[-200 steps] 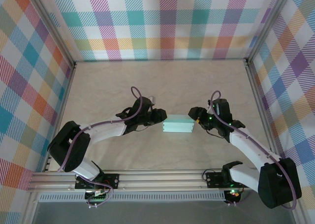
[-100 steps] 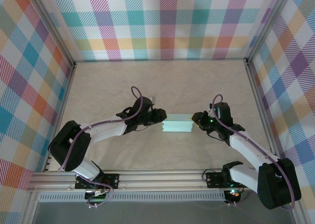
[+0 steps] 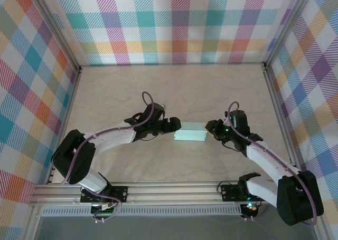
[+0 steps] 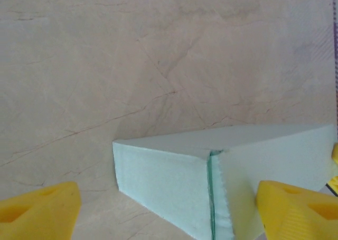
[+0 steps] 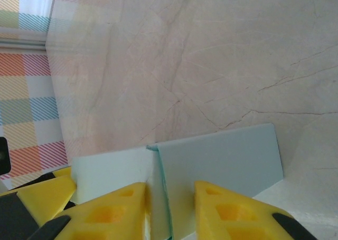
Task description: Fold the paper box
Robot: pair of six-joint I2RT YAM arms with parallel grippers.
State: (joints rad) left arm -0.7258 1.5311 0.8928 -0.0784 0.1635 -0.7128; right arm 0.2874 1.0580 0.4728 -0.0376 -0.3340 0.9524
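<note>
Sitting near the middle of a pale, marble-patterned table (image 3: 158, 87) is the paper box (image 3: 190, 134), a small, shallow, mint-blue rectangle of thin card lying flat with its long sides running left to right. All the faces that show are closed, so its inside cannot be seen. Two robot arms reach in from the near edge, one toward each short end of the box.

At the box's left end, the left gripper (image 3: 176, 126) has its jaws spread wide. In the left wrist view, its yellow fingers (image 4: 39, 213) stand far apart at the bottom corners, with the box's corner (image 4: 274, 150) between them. A vertical seam with a finely scalloped edge runs down the nearest face. The left finger is clear of the card, and the right one is just beside it.

At the box's right end, the right gripper (image 3: 209, 126) has its jaws drawn close together. In the right wrist view, its yellow fingers (image 5: 113, 211) sit on either side of an upright card edge of the box (image 5: 222, 153), not yet pinching it. Bright plaid walls (image 3: 179, 24) enclose the table on three sides.
</note>
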